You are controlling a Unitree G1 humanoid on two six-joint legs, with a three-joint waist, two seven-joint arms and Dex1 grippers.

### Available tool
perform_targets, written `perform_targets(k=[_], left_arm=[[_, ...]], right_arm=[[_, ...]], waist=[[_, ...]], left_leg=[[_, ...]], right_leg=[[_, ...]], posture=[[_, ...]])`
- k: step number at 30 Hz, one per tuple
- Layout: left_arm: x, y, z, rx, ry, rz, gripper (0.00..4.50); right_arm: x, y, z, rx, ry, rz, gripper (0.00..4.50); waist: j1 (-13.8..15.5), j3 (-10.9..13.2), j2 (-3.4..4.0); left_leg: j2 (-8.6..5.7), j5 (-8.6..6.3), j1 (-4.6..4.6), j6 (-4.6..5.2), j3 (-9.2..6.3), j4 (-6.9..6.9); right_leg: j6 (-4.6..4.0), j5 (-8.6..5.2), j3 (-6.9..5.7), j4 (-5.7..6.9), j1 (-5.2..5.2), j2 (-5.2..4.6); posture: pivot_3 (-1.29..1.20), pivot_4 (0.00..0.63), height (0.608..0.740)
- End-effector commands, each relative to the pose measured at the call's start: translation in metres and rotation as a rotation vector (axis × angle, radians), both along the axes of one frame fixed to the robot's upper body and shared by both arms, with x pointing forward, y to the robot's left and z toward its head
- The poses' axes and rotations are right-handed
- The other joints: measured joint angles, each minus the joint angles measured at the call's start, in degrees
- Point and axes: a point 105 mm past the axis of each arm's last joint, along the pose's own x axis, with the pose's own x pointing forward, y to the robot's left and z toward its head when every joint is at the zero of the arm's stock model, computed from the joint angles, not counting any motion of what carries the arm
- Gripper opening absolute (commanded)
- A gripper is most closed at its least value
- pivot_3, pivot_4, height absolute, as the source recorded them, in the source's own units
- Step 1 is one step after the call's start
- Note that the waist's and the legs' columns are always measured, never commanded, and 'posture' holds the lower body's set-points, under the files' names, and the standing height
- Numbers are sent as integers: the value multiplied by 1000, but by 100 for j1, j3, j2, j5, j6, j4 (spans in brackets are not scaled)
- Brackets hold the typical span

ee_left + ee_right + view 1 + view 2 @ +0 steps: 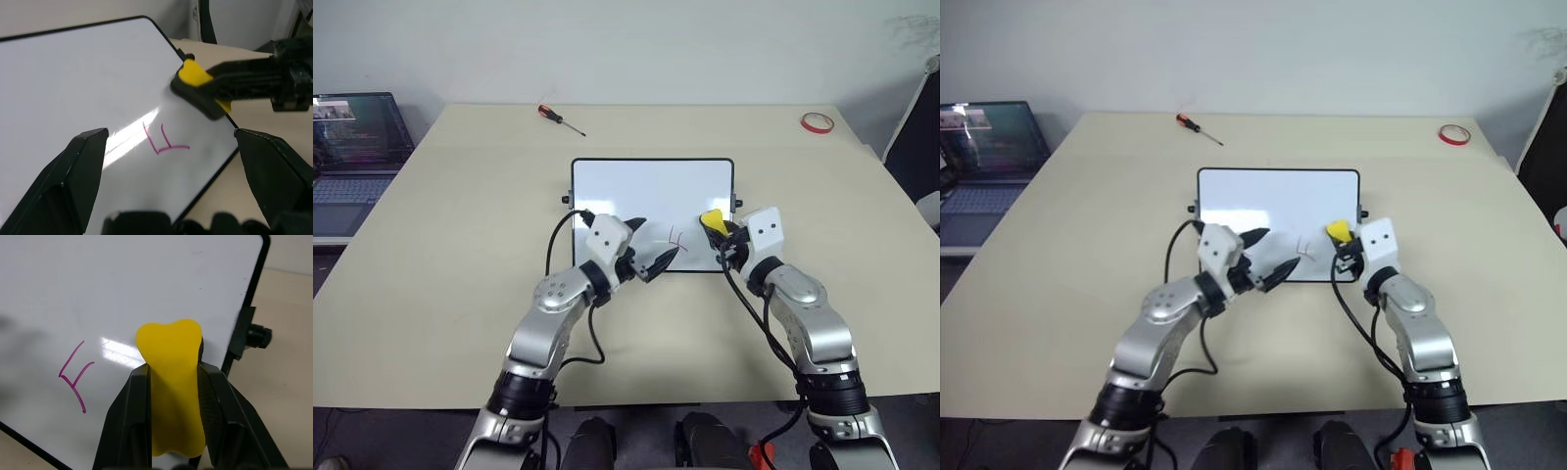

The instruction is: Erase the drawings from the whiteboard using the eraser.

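While both arms reach forward over the near half of the table [431, 294], the whiteboard [636, 191] lies flat at the middle of it, its long sides running across in front of the robot. Bare tabletop lies on every side of the board, widest to its left and right. A laptop [352, 147] stands past the table's left edge, well apart from the board.

Bent at the elbow, the left arm angles in toward the board's near edge, and the left gripper [651, 250] hangs over that edge with its two black fingers spread apart and nothing between them. Coming in from the other side, the right arm brings the right gripper [171, 382] over the board's near right corner, just inside the black frame and the small knob [258, 336] on that short side. Its fingers are clamped on the eraser [171, 382], whose yellow body bulges out past them.

One of the drawings, a pink F-like mark [74, 377], sits on the board near its near edge, between the two grippers and just beside the eraser.

Well beyond the board's far edge lie an orange-handled screwdriver [560, 118] toward the left and a red tape ring [817, 121] toward the right corner.
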Motion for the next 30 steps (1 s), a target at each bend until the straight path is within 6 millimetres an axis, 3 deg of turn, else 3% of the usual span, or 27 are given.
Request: perform_targets(k=[1,9,18,30], left_arm=[[-19,9,11,-33,-47,-9,4500],[-60,31,-26,-21,32,82,4500],[-56,44,-34,-61,29,207,4500],[-52,48,-36,-68,36,234,4500]], right_arm=[[-14,-3,25,-15,-112,36,985],[-49,-9,15,-209,-178,171,985],[-83,-21,-18,-265,-154,259,985],[-69,-19,-15,-281,-200,253,985]], waist=[[18,2,3],[87,2,3],[107,3,2],[103,4,3]], left_leg=[[0,-1,-4,1,-6,-1],[-11,-3,-9,4,-35,0],[-14,-3,1,4,-35,3],[-13,-3,12,4,-23,2]], right_leg=[[0,0,-4,-7,1,-1],[0,0,-12,-32,11,-15],[0,0,-18,-34,27,-12],[0,0,-15,-28,33,3]], posture=[[0,150,740],[0,150,740],[0,150,740],[0,150,740]])
